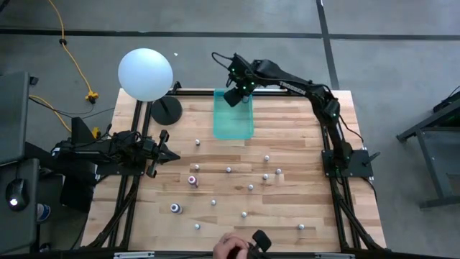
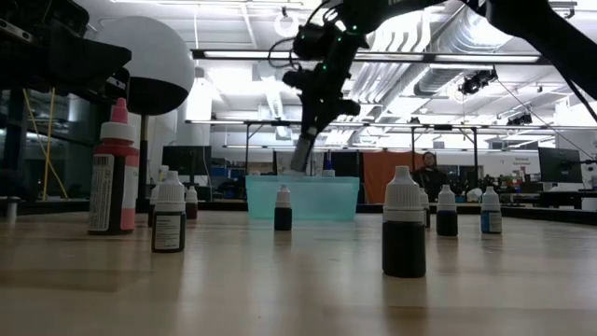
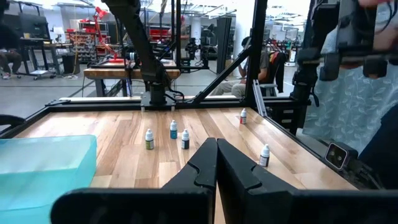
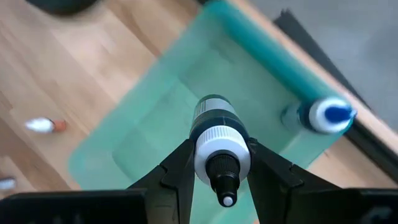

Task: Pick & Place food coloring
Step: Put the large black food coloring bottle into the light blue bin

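Note:
My right gripper [image 1: 234,96] hangs over the far end of the teal bin [image 1: 233,122], shut on a food coloring bottle [image 4: 214,118] with a dark body and a white collar. In the low view that gripper [image 2: 304,149] is well above the bin [image 2: 303,198]. One bottle with a blue and white cap [image 4: 324,115] lies inside the bin by its wall. Several more bottles stand upright on the wooden table, among them a pink-red one [image 1: 192,180] and a blue one [image 1: 175,208]. My left gripper [image 1: 167,152] waits shut at the table's left side. My right gripper pinches the bottle between its two fingers at the white collar [image 4: 200,158] below the cap. The fingers slant down from above, and the bottle lies along them, cap end toward the wrist and bottom toward the bin. The bottle is lifted clear.
A large white ball [image 1: 146,73] on a dark round base [image 1: 167,110] stands at the far left, beside the bin. A person's hand [image 1: 231,248] with a dark object shows at the near edge. Bare wood lies between the scattered bottles.

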`<state>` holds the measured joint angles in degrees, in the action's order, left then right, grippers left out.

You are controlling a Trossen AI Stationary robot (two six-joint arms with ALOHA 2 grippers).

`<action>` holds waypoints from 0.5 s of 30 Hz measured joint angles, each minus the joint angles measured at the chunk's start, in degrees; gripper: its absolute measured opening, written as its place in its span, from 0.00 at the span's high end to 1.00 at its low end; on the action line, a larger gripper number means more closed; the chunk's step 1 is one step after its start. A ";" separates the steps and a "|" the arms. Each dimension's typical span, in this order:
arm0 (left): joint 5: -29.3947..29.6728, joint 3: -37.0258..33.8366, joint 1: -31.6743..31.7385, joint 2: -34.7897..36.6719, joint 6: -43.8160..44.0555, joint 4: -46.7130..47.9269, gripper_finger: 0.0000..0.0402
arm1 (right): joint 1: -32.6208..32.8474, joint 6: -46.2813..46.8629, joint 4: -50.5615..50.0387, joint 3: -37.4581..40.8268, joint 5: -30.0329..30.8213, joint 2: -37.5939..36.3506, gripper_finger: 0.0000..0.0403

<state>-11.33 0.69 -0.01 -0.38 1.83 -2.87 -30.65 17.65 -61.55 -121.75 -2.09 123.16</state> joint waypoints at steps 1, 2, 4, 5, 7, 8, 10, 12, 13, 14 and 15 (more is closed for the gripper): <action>0.00 0.00 0.00 0.00 0.00 0.00 1.00 | 0.00 -0.31 -0.92 0.00 0.05 0.51 0.72; 0.00 0.00 -0.02 0.00 0.01 0.00 1.00 | -0.01 -0.84 -1.87 0.00 0.24 0.87 0.72; 0.00 0.00 -0.02 0.00 0.00 0.00 1.00 | -0.12 -1.49 -3.49 0.00 0.85 1.83 0.72; 0.00 0.00 -0.01 0.00 0.00 0.00 1.00 | -0.26 -1.83 -4.11 0.00 1.27 2.20 0.72; -0.01 0.00 -0.01 0.00 0.00 0.00 1.00 | -0.58 -2.56 -4.86 0.04 1.79 2.94 0.72; 0.00 0.00 -0.01 0.00 0.00 0.00 1.00 | -0.82 -2.66 -5.15 0.04 2.22 3.25 0.72; 0.00 0.00 -0.02 0.00 0.00 0.00 1.00 | -1.35 -2.69 -5.56 0.04 2.82 3.73 0.72; 0.00 0.00 -0.02 0.00 0.00 0.00 1.00 | -2.01 -3.01 -5.74 0.04 3.05 4.30 0.72; 0.00 0.00 -0.02 0.00 0.00 0.00 1.00 | -2.28 -3.29 -5.82 0.04 3.12 4.53 0.72; 0.00 0.00 -0.01 0.00 0.00 0.00 1.00 | -2.47 -3.76 -5.91 0.04 3.34 4.82 0.72; 0.00 0.00 -0.02 0.00 0.00 0.00 1.00 | -2.68 -4.44 -6.06 0.04 3.73 5.01 0.72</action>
<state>-11.33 0.69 -0.03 -0.38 1.83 -2.87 -33.33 13.21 -67.60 -121.71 1.65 128.17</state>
